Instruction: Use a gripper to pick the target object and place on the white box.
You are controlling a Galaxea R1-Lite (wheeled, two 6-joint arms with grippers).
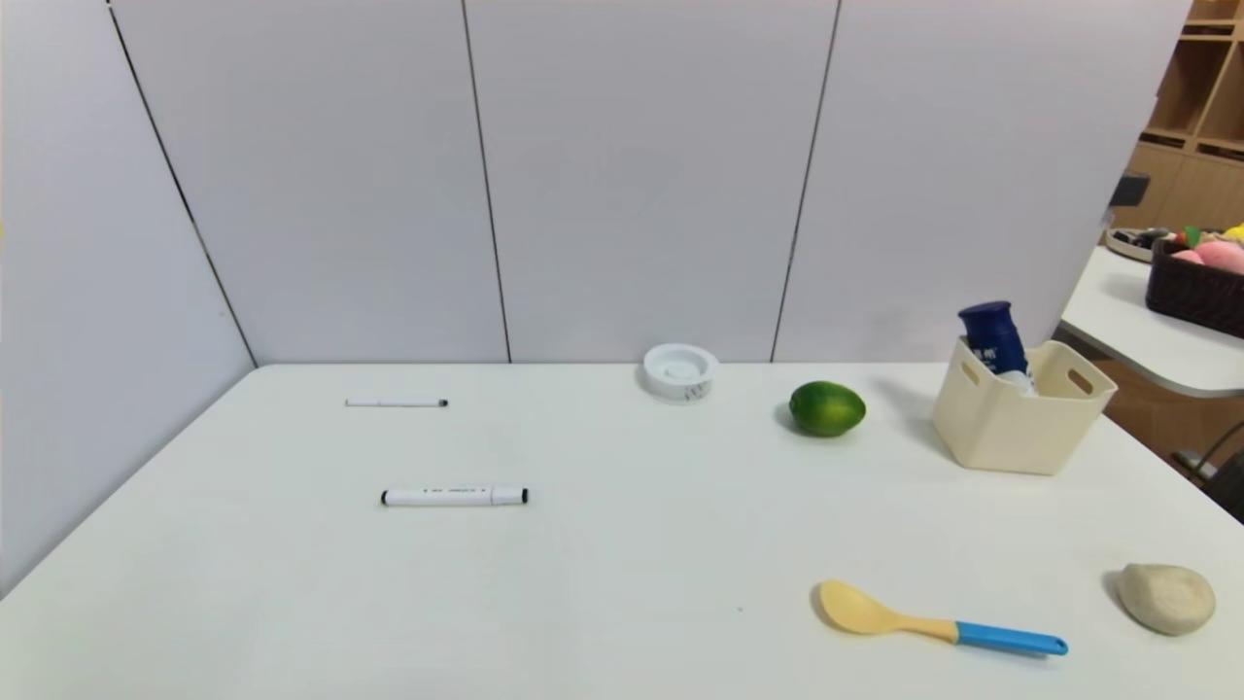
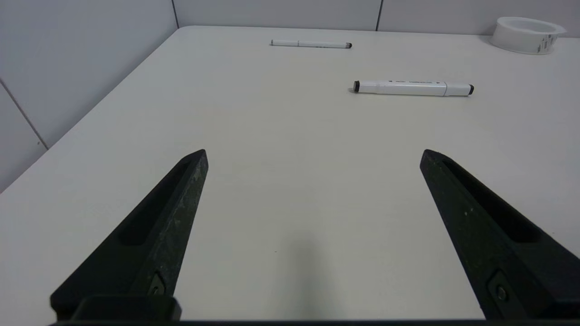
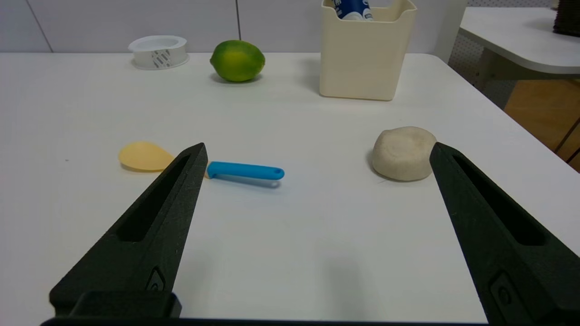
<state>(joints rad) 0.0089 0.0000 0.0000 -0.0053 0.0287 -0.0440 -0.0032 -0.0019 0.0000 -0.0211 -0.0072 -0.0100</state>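
Observation:
The drink bottle (image 1: 993, 340), navy cap and upper label showing, leans inside the cream-white box (image 1: 1020, 423) at the back right of the table; its lower body is hidden by the box wall. The right wrist view shows the box (image 3: 364, 54) far ahead with the bottle's blue top (image 3: 353, 9) poking out. My right gripper (image 3: 317, 151) is open and empty, low over the near right of the table, well short of the box. My left gripper (image 2: 314, 154) is open and empty over the near left. Neither gripper appears in the head view.
A green lime (image 1: 826, 408) lies left of the box, a round white roll of tape (image 1: 680, 370) farther left. A yellow spoon with blue handle (image 1: 938, 625) and a beige lump (image 1: 1165, 598) lie near the front right. Two white pens (image 1: 454, 496) (image 1: 396, 402) lie on the left.

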